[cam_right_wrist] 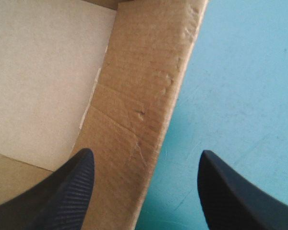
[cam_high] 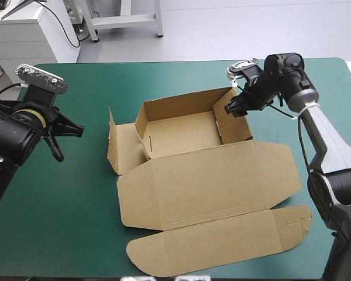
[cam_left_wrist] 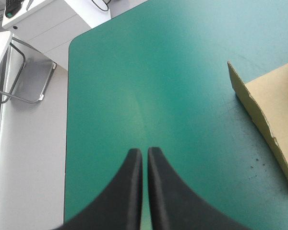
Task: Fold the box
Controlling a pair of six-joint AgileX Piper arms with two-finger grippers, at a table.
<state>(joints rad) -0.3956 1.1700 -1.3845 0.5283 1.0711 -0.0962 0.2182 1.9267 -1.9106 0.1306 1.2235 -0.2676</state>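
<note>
While hanging above the bare left part of the bench point(cam_high: 164, 76), holds the left hand point(cam_left_wrist: 145, 152) narrowed to nothing, with black fingers pressed tip to tip and gripping only air, well apart from the box point(cam_high: 205, 181). Finds that box at the middle of the bench, on the teal-green cover point(cam_high: 64, 222): plain brown board, partly raised. Shows a back wall point(cam_high: 181, 105) and a right wall point(cam_high: 233, 126) standing around the tray floor point(cam_high: 181, 132), a left flap point(cam_high: 126, 146) turned out off the tray's left side with its outer edge standing up, the lid point(cam_high: 210, 175) flat toward the near edge, and past it a long rounded flap point(cam_high: 222, 243), also flat. Places the left flap between the left hand and the tray, as the one thing in the way on that side. Spreads the right hand point(cam_right_wrist: 146, 152) wide astride the right wall, about midway along it: one finger point(cam_right_wrist: 62, 191) inside over the tray floor, the other outside over the cover, with the creased, scuffed wall upright between them. Cannot tell whether either finger touches the board.
</note>
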